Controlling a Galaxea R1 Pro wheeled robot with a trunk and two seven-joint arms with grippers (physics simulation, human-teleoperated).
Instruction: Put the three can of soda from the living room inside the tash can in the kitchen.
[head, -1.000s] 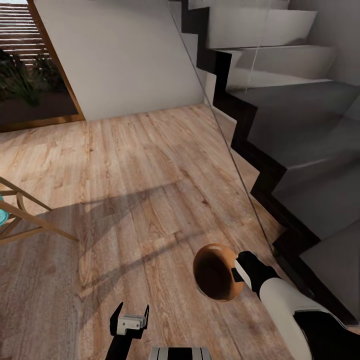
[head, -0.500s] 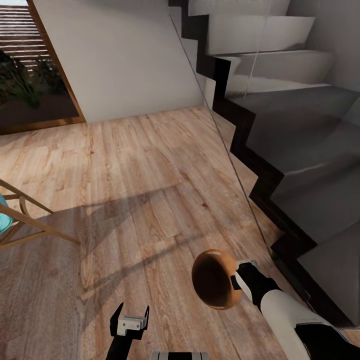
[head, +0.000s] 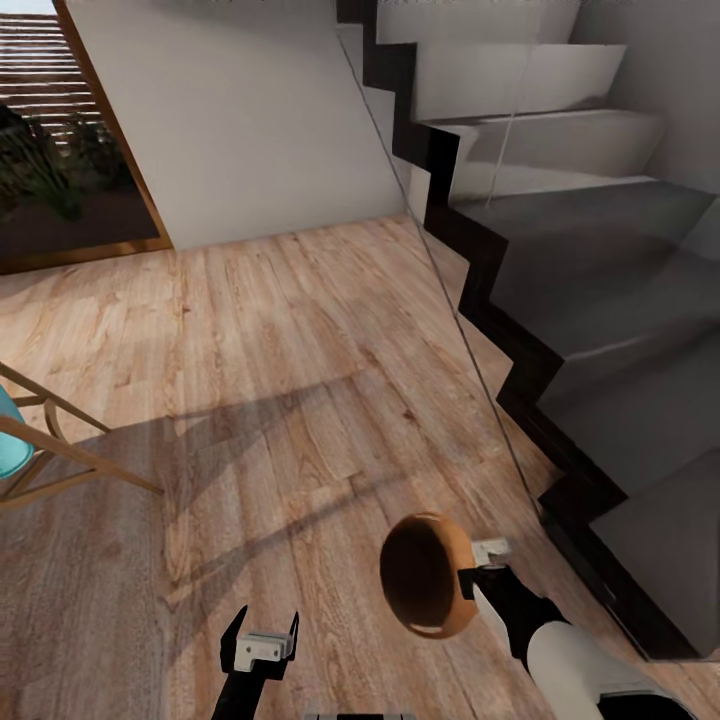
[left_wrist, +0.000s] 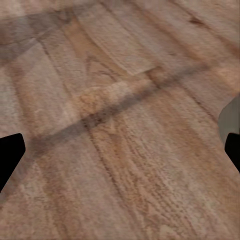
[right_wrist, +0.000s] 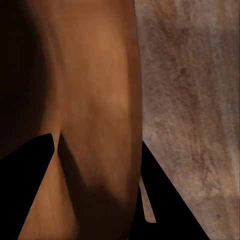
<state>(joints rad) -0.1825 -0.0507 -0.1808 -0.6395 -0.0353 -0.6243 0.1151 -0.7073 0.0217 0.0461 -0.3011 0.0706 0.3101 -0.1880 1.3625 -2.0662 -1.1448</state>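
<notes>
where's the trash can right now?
Head view, lower right: the trash can hangs on the right end effector, clamped on its rim, above the wood floor beside the staircase.

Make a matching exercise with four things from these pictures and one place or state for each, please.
Things:
1. round bin with copper-brown inside
2. left tool
3. dark grey staircase
4. wooden chair leg

Places or states:
A. open, holding nothing
B. at the head view's left edge
C. gripped at its rim by the right tool
D. along the head view's right side

Pairs: 1-C, 2-A, 3-D, 4-B
</notes>
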